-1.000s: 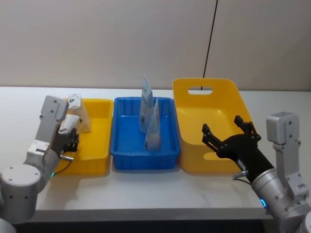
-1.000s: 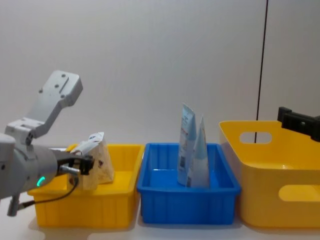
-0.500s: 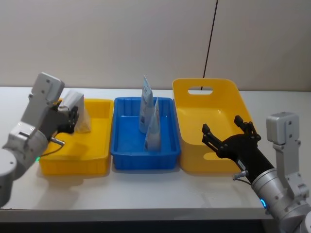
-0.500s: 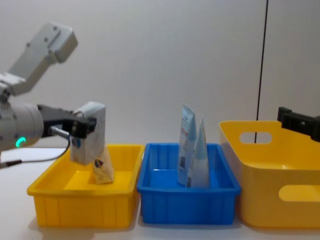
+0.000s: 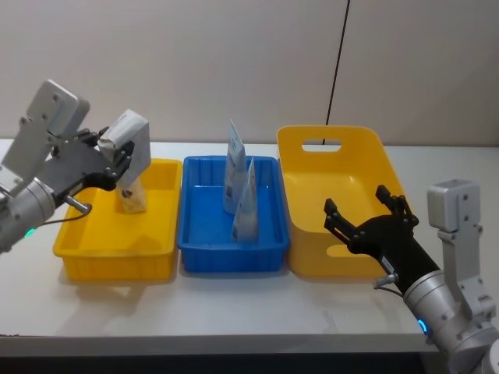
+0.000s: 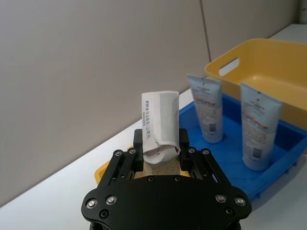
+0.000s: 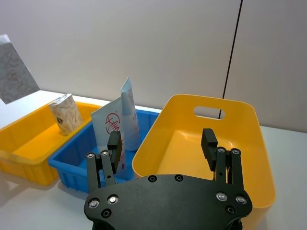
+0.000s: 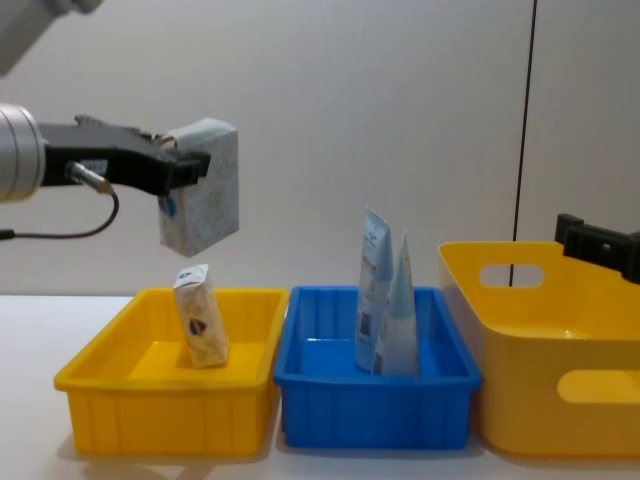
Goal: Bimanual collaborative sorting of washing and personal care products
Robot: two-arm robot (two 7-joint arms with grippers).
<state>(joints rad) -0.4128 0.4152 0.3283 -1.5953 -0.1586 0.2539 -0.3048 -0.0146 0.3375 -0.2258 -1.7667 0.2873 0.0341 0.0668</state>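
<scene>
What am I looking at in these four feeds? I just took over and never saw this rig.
It is a two-armed robot at a white table. The head view looks down from above, the chest view looks across from lower down, and each wrist view looks along that arm's jaws. On the table stand a small yellow bin, a blue bin and a large yellow bin, side by side. A small beige pack leans in the small yellow bin; two squeeze tubes stand in the blue bin. The left jaws are shut on a whitish soft pack, held in the air above the small yellow bin. The right jaws are open and empty, near the large yellow bin's front.
</scene>
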